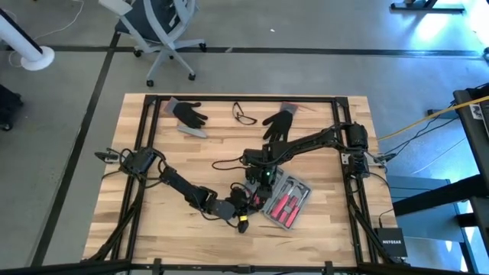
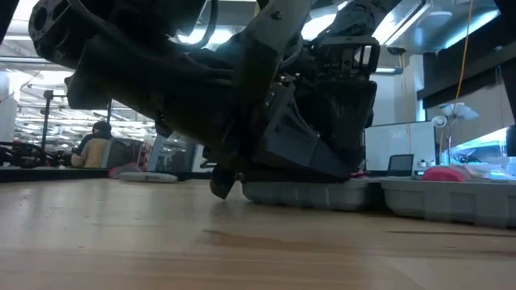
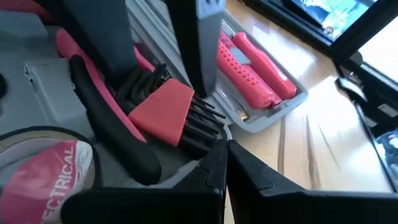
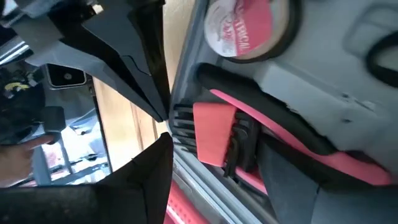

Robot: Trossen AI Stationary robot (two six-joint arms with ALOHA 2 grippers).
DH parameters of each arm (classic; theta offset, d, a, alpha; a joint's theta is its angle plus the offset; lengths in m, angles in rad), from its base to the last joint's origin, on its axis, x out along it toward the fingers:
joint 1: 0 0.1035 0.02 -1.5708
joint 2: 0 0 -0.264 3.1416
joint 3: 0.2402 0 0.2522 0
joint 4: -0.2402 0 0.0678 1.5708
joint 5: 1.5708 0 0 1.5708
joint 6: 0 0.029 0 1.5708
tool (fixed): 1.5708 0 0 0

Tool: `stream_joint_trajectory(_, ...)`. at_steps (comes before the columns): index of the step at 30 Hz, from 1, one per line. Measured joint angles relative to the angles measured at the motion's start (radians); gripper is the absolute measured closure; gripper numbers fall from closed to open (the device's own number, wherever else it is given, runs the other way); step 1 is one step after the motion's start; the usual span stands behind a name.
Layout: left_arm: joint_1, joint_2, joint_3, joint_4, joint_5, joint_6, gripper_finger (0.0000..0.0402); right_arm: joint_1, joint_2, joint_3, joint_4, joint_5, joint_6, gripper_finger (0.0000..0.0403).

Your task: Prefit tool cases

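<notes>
The round roll of tape with a red and white printed face (image 3: 53,180), lying in the open blue-grey plastic tool case (image 3: 43,81), carries white capitals of which "ECTRICAL" can be read in the left wrist view; the start of the word is cut off. The right wrist view shows the same roll (image 4: 249,25) with its lettering turned and only partly legible. At the near right, off the wooden surface, a small black box (image 1: 391,243) reads "NETGEAR" in white.
</notes>
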Motion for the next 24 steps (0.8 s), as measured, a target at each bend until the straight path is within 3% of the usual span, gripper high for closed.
stream_joint_trajectory(8,-0.008,0.008,0.000,-0.024,-0.015,0.004,0.0401,0.077,0.000,-0.001,0.068,0.032,0.034,0.0187)
stream_joint_trajectory(19,-0.002,0.010,-0.004,-0.061,-0.062,0.041,0.0401,0.042,0.006,0.016,0.076,-0.026,0.080,0.0187)
stream_joint_trajectory(24,-0.014,0.010,-0.004,-0.062,-0.056,0.025,0.0401,0.042,0.006,0.016,0.061,-0.022,0.080,0.0224)
